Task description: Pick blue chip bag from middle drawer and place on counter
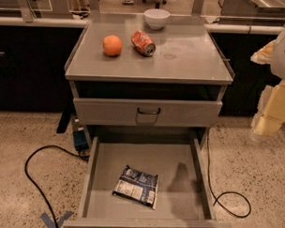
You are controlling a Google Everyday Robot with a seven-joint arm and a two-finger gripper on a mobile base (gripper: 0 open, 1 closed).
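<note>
Dark-blue crinkly foil chip bag (136, 186) lies flat (white label up) on the open grey metal middle drawer (178, 166) floor; the pale gripper (268, 121) hangs far right, well apart, open and empty.

a: what lies on the counter (191, 66)?
b: an orange (112, 45) left of centre, a crushed orange-red can (143, 43) on its side just beside it, and a white bowl (156, 18) at the back edge.
a: and the middle drawer (108, 161)?
b: it stands open. the blue chip bag (136, 186) lies flat on its floor, label up. the gripper (269, 122), seemingly that pale shape, hangs off to the right, beside the cabinet.
</note>
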